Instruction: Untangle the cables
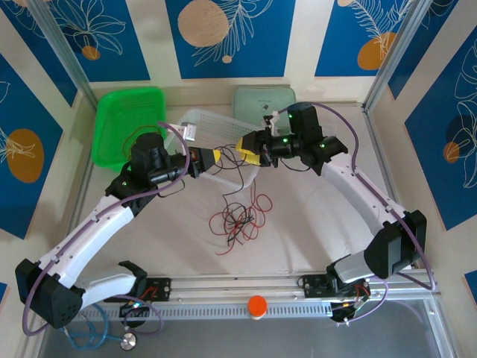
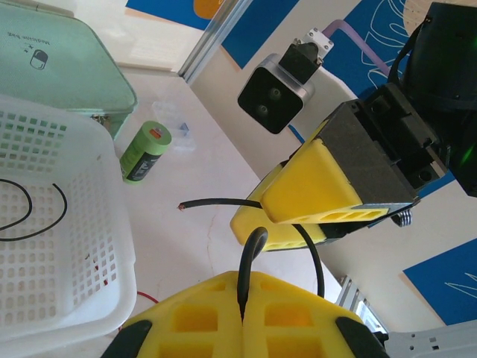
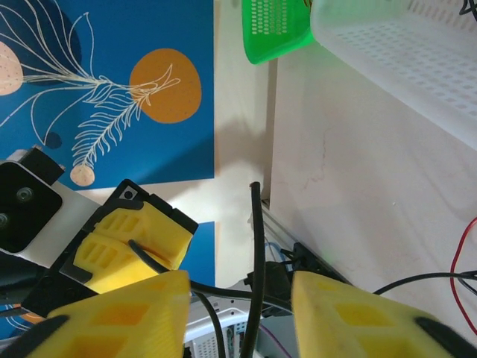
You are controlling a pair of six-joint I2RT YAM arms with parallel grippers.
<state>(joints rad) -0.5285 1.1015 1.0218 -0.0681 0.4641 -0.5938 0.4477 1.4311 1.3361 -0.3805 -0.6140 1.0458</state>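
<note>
Now pinching the black cable [image 2: 244, 268] tight in the fully closed left end effector [image 2: 242, 287], up off the worktop [image 1: 320, 216] and above the white basket [image 2: 52, 246], probably to keep one strand taut and apart from the heap. Bracketing that same strand with the right end effector [image 3: 240, 280], yellow fingers [image 3: 119, 313] partway apart, visible gap on both sides, not yet clamped on anything. Meeting nose to nose above the worktop, seemingly to set up a second hold close to the first and then draw the strand out between the two. Leaving the short free tip of the black cable poking out past the right end effector toward the basket. Leaving the red cable [image 1: 259, 203] and some of the black loops heaped loosely on the worktop, just nearer the arm bases than the two end effectors, crossed over each other and far from separated. Judging by that heap, early in the untangling. Needs a firm close on the strand before any pull; risks dragging red loops along otherwise.
</note>
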